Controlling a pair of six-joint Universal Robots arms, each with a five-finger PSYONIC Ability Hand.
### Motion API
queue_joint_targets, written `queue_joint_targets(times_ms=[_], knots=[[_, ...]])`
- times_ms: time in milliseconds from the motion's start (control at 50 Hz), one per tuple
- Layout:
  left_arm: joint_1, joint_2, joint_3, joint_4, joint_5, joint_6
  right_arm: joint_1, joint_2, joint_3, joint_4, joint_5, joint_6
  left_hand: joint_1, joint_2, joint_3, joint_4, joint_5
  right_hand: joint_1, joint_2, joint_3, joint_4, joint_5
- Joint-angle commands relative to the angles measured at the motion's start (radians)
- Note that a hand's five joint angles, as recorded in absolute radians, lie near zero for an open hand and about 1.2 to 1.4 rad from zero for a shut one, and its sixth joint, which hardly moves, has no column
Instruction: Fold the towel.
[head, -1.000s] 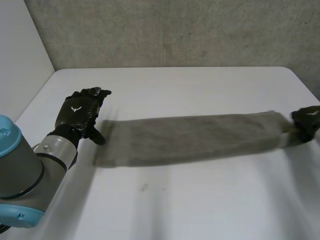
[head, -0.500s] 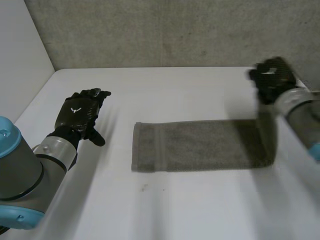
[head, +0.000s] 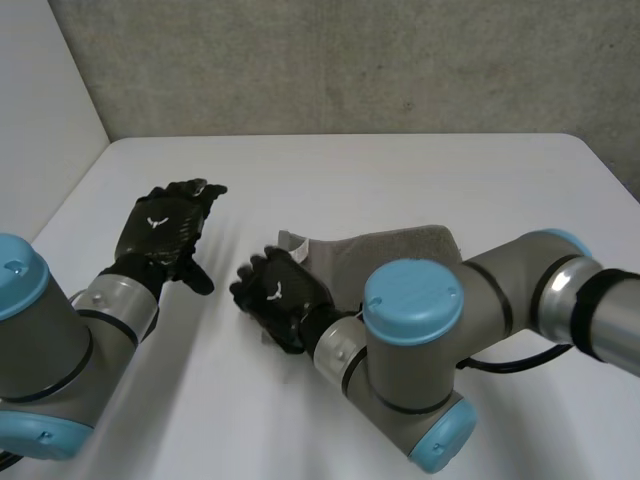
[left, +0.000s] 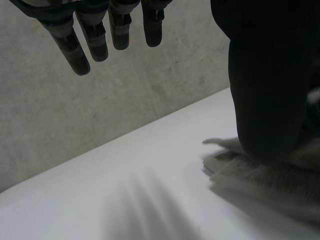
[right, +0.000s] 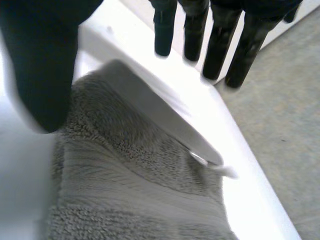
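Where one towel (head: 400, 250) lies folded, two hands.
Left hand (head: 163, 228) spread, beside it; right hand (head: 280, 295) straight-fingered, gripping nothing, over its end.

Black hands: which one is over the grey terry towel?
The right hand, fingers straight, over the grey towel; the left hand is off it, beside its end.
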Motion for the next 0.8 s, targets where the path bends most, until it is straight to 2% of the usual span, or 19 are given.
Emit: queue_joint_targets(times_ms=[20, 60, 100, 140, 180, 260, 320, 360, 420, 460, 480, 520, 540, 560, 580, 600, 720, 800], knots=[[-0.067, -0.020, 0.076, -0.001, -0.006, 0.000, -0.078, -0.130, 0.045, 0.018, 0.043, 0.155, 0.002, 0.013, 0.004, 0.011, -0.026, -0.073, -0.134, -0.153, -0.151, -0.161], [-0.092, -0.034, 0.101, -0.003, -0.009, -0.002, -0.155, -0.194, 0.096, 0.044, 0.045, 0.271, 0.002, 0.013, 0.004, 0.011, -0.026, -0.073, -0.134, -0.153, -0.151, -0.161], [-0.123, -0.049, 0.128, -0.004, -0.012, -0.002, -0.184, -0.222, 0.117, 0.055, 0.048, 0.317, 0.002, 0.013, 0.004, 0.011, -0.026, -0.073, -0.134, -0.153, -0.151, -0.161], [-0.187, -0.093, 0.185, -0.009, -0.014, -0.002, -0.226, -0.247, 0.150, 0.074, 0.045, 0.357, 0.005, 0.016, 0.007, 0.014, -0.023, -0.073, -0.134, -0.153, -0.151, -0.161], [-0.216, -0.121, 0.212, -0.012, -0.014, -0.002, -0.313, -0.271, 0.223, 0.103, 0.031, 0.389, 0.005, 0.016, 0.007, 0.014, -0.023, -0.073, -0.134, -0.153, -0.151, -0.161], [-0.290, -0.217, 0.284, -0.012, -0.056, 0.004, -0.396, -0.276, 0.292, 0.103, 0.025, 0.385, 0.028, 0.040, 0.030, 0.037, 0.001, -0.073, -0.134, -0.153, -0.151, -0.161], [-0.307, -0.255, 0.308, -0.012, -0.089, 0.012, -0.451, -0.285, 0.346, 0.100, 0.023, 0.372, 0.028, 0.040, 0.030, 0.037, 0.001, -0.073, -0.134, -0.153, -0.151, -0.161], [-0.324, -0.320, 0.343, -0.012, -0.153, 0.052, -0.480, -0.287, 0.369, 0.098, 0.023, 0.356, 0.028, 0.040, 0.030, 0.037, 0.001, -0.073, -0.134, -0.153, -0.151, -0.161], [-0.325, -0.368, 0.358, -0.009, -0.198, 0.110, -0.535, -0.287, 0.421, 0.077, 0.015, 0.305, 0.016, 0.028, 0.019, 0.026, -0.011, -0.054, -0.115, -0.133, -0.132, -0.142], [-0.327, -0.383, 0.357, -0.009, -0.208, 0.136, -0.583, -0.287, 0.473, 0.031, -0.010, 0.242, 0.016, 0.028, 0.019, 0.026, -0.011, 0.200, 0.139, 0.120, 0.122, 0.112], [-0.328, -0.393, 0.355, -0.009, -0.212, 0.153, -0.583, -0.287, 0.473, 0.031, -0.011, 0.242, 0.013, 0.025, 0.016, 0.023, -0.014, 0.202, 0.140, 0.122, 0.124, 0.113], [-0.334, -0.397, 0.349, -0.009, -0.213, 0.161, -0.601, -0.284, 0.502, -0.023, -0.030, 0.189, 0.011, 0.022, 0.013, 0.020, -0.017, 0.622, 0.560, 0.542, 0.544, 0.534], [-0.340, -0.400, 0.345, -0.008, -0.215, 0.164, -0.601, -0.284, 0.502, -0.023, -0.031, 0.188, 0.008, 0.019, 0.010, 0.017, -0.020, 0.624, 0.563, 0.545, 0.546, 0.536], [-0.341, -0.400, 0.345, -0.008, -0.215, 0.164, -0.603, -0.279, 0.505, -0.046, -0.027, 0.169, 0.008, 0.019, 0.010, 0.017, -0.020, 0.924, 0.862, 0.844, 0.846, 0.836], [-0.344, -0.402, 0.340, -0.009, -0.216, 0.165, -0.603, -0.279, 0.506, -0.046, -0.027, 0.168, 0.008, 0.019, 0.010, 0.017, -0.020, 0.927, 0.865, 0.847, 0.849, 0.839], [-0.344, -0.402, 0.340, -0.009, -0.216, 0.165, -0.603, -0.278, 0.504, -0.066, -0.024, 0.153, 0.008, 0.019, 0.010, 0.017, -0.020, 1.147, 1.085, 1.067, 1.069, 1.059], [-0.356, -0.359, 0.300, -0.014, -0.221, 0.162, -0.600, -0.291, 0.460, -0.103, -0.015, 0.107, 0.005, 0.016, 0.007, 0.014, -0.023, 1.149, 1.087, 1.069, 1.071, 1.061], [-0.354, -0.243, 0.253, -0.014, -0.219, 0.158, -0.569, -0.310, 0.404, -0.095, -0.006, 0.078, -0.001, 0.010, 0.001, 0.008, -0.029, 1.149, 1.087, 1.069, 1.071, 1.061]])
